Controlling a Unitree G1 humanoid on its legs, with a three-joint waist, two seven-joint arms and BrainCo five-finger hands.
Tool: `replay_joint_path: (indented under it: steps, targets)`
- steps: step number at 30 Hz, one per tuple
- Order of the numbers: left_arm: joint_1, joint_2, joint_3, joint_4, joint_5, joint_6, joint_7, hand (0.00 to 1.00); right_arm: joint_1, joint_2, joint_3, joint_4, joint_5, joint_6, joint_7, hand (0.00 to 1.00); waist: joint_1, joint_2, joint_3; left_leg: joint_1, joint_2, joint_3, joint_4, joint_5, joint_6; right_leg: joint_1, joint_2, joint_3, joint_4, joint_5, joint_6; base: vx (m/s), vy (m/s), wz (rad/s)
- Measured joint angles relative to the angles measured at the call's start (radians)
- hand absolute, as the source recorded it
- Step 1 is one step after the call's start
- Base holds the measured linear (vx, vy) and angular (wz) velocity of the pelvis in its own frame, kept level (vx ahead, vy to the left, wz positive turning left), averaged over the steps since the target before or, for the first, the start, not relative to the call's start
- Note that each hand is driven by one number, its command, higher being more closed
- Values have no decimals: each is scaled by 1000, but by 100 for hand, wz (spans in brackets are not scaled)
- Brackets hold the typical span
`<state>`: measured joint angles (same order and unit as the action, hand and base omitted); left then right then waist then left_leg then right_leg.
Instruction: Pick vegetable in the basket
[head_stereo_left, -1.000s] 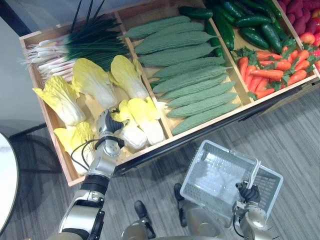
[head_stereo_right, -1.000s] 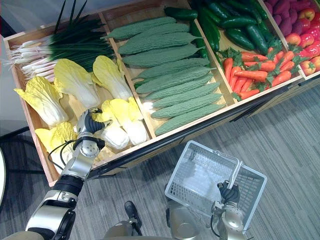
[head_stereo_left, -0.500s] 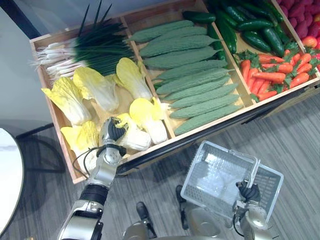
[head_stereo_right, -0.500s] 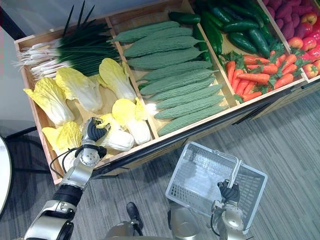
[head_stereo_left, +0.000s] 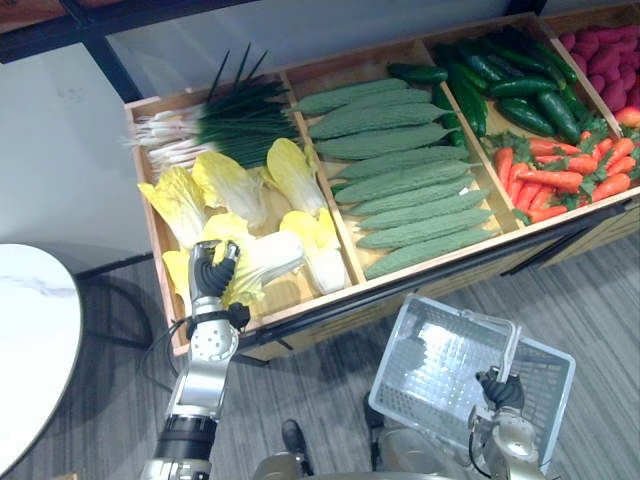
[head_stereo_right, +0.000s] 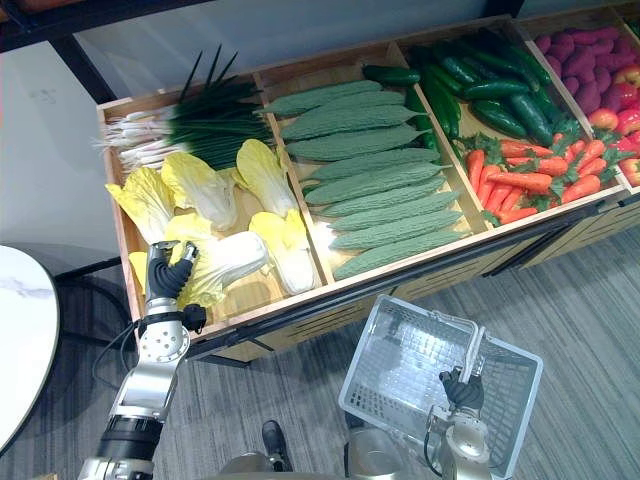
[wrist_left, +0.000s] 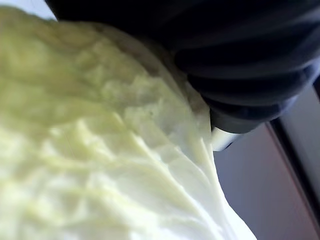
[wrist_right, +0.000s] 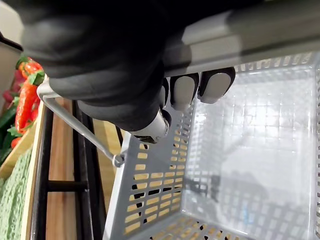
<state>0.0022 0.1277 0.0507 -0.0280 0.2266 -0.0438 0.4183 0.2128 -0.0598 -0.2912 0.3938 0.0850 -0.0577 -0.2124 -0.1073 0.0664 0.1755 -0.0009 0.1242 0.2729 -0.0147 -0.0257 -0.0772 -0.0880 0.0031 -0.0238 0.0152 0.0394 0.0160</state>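
At the crate (head_stereo_left: 420, 270) corner, left hand (head_stereo_left: 212, 272) curls round a cabbage (head_stereo_left: 268, 256) (fingertips leaf-hidden); right hand (head_stereo_left: 500, 388) grips the basket handle (head_stereo_left: 511, 345).

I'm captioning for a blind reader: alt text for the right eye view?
The robot's left hand grips a yellow-white cabbage in a wooden produce crate, while its right hand holds an empty grey basket by its handle.

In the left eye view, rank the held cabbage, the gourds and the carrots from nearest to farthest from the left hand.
1. Cabbage: in the left hand's fingers, at the front of the leftmost compartment.
2. Gourds: the next compartment to the right.
3. Carrots: far right, in the compartment beyond the gourds.
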Motion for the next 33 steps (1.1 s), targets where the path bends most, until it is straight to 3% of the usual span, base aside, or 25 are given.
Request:
replay_joint_path:
  steps: [2,6,9,10,12,17,19,20,21,22,23,24,26,27,28,29,31,32,33]
  targets:
    - [30,-33,-2,-33,-12,-7,0,100,16,4,-18,5,1,0,0,100,14,1,-17,5,1,-3,-5,0,0,4,1,-3,0,-2,1,7,-2,4]
    - [119,-79,-4,-135,-59,-15,-2,100,29,22,-34,-8,6,2,-4,100,14,0,-23,49,2,-8,1,-5,0,31,-1,-3,41,-35,7,17,7,4]
    - [178,-105,-17,-218,-88,-26,-6,100,52,47,-22,-90,22,10,-8,100,46,-5,-24,3,16,-62,156,-78,11,11,7,46,90,-45,8,-7,0,-42]
    - [199,-122,-27,-259,-104,-35,-8,100,63,55,-18,-152,24,21,-10,100,70,0,-27,-29,25,-151,230,-129,2,-9,18,82,107,-48,9,-88,-5,-83]
    - [211,-126,-51,-279,-111,-46,-18,100,68,60,-6,-197,27,24,-23,100,67,-2,-34,-38,34,-172,259,-167,-9,-26,34,107,121,-55,18,-105,27,-63]
    - [218,-123,-132,-280,-143,-61,-64,100,138,81,33,-375,30,25,-31,100,65,-43,-65,-36,37,-44,277,-201,-4,-100,57,223,143,-43,39,-85,46,-81]
    - [219,-123,-166,-280,-157,-64,-70,100,136,79,62,-428,24,25,-34,100,69,-51,-67,-44,64,67,337,-226,0,-140,82,291,143,-17,36,-34,73,-134]
    - [218,-123,-173,-280,-157,-64,-70,100,132,79,71,-439,22,25,-34,100,72,-52,-67,-44,79,102,351,-234,2,-154,76,267,146,-18,24,-53,50,-161]
    - [215,-120,-177,-282,-162,-65,-69,100,115,81,97,-457,17,26,-38,100,80,-55,-68,-36,95,177,366,-245,3,-193,42,157,169,-27,-12,-48,22,-177]
    - [210,-117,-179,-282,-170,-67,-69,100,91,82,121,-460,6,26,-41,100,86,-61,-66,-15,105,254,360,-250,4,-224,-16,-2,211,-44,-37,-35,13,-176]
    - [207,-114,-179,-282,-174,-70,-69,100,77,83,132,-458,-3,26,-46,100,86,-65,-63,0,106,288,356,-255,3,-236,-55,-98,234,-53,-49,2,-4,-172]
    - [202,-114,-180,-282,-176,-72,-69,100,53,85,147,-454,-19,27,-48,100,86,-71,-59,38,107,363,345,-266,-7,-243,-139,-296,282,-72,-78,11,-22,-133]
    - [194,-112,-177,-281,-177,-81,-68,100,8,84,164,-421,-41,26,-50,100,95,-67,-57,97,121,459,332,-281,-24,-215,-203,-517,305,-75,-84,58,-70,-182]
    - [185,-107,-178,-279,-177,-90,-68,100,-27,85,179,-401,-51,27,-49,100,95,-68,-57,126,134,506,336,-286,-30,-217,-201,-566,315,-74,-83,162,-166,-183]
    - [176,-104,-183,-272,-177,-92,-69,100,-37,85,184,-400,-58,27,-49,100,94,-68,-56,131,145,510,351,-288,-28,-223,-185,-547,315,-74,-84,216,-245,-163]
    - [154,-103,-197,-242,-177,-93,-70,100,-55,80,192,-391,-62,27,-47,100,91,-65,-56,129,185,491,433,-293,-16,-231,-138,-488,311,-74,-85,254,-271,-151]
    - [126,-104,-220,-196,-177,-93,-75,100,-86,57,193,-364,-68,27,-47,100,90,-44,-53,91,279,427,640,-282,87,-210,-63,-425,294,-85,-100,225,-192,-150]
    - [118,-101,-229,-166,-177,-94,-84,100,-102,41,193,-357,-68,29,-50,100,90,-27,-45,56,333,350,790,-214,200,-171,-9,-382,268,-88,-109,251,-112,-145]
    - [119,-96,-240,-137,-178,-94,-87,100,-109,31,207,-357,-68,30,-55,100,95,-15,-41,16,332,220,908,-150,232,-130,31,-328,245,-92,-123,269,-77,-146]
